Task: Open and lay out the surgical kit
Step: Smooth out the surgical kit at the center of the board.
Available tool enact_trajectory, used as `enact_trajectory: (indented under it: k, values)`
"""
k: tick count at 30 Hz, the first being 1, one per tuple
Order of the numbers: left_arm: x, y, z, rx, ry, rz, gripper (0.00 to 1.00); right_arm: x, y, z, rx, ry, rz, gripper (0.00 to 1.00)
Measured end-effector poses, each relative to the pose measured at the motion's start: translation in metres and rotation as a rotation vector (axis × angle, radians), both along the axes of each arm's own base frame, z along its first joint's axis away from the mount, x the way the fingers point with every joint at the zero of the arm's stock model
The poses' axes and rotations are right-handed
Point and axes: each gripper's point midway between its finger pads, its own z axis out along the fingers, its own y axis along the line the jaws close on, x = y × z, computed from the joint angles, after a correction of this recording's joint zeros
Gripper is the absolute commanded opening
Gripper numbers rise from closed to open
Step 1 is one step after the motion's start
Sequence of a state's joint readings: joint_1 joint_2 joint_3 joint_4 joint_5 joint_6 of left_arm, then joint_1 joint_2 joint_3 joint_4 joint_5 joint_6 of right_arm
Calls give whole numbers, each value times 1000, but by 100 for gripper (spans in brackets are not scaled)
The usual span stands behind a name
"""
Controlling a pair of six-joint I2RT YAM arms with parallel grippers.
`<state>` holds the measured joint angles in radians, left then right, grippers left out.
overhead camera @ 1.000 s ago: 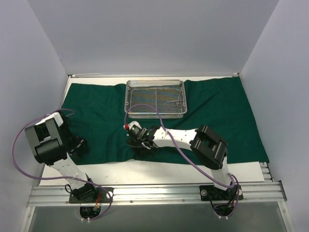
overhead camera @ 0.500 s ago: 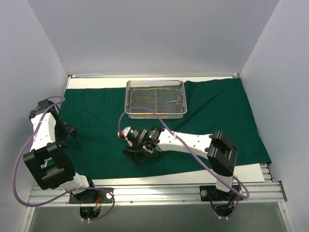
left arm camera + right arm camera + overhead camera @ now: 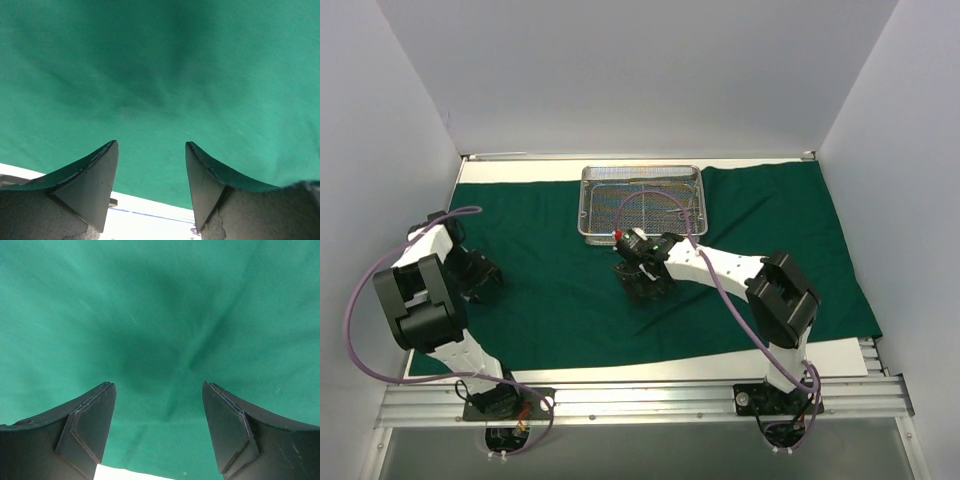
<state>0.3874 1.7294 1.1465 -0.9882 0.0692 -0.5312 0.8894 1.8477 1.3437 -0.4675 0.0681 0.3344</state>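
We see the dark green drape [image 3: 760, 250] spread across the table [image 3: 840, 352], the wire-mesh tray [image 3: 642, 203] resting at its twelve o'clock edge, our right gripper [image 3: 648, 288] hovering at the tray's six o'clock and our left gripper [image 3: 483, 276] near the drape's nine o'clock edge, both with fingers spread wide over cloth

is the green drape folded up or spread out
Spread out: the drape covers most of the table, left to right, with the mesh tray sitting on its far edge.
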Motion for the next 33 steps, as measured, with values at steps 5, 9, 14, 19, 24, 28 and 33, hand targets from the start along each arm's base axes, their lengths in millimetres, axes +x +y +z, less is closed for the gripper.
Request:
enact_trajectory:
  k: [5, 9, 14, 19, 24, 28, 33]
  values:
    - [29, -17, 12, 22, -80, -110, 66, -38, -37, -43, -95, 116, -27, 71]
    - [59, -31, 30, 54, -171, -193, 71, -54, -36, -42, -68, 141, -18, 71]
    - [107, -47, 67, 115, -323, -301, 81, -55, -25, -24, -17, 124, -17, 76]
    - [172, -68, 86, 111, -442, -398, 80, 34, -75, 40, 121, -24, -339, 79]
    - [225, -87, 49, 64, -421, -447, 76, 103, -231, 61, 76, -140, -833, 80]
    - [227, -101, 5, 15, -333, -469, 73, 84, -310, 40, -19, -85, -1039, 79]
    - [232, -109, -13, -19, -282, -475, 71, 57, -365, 9, -46, 7, -1207, 79]
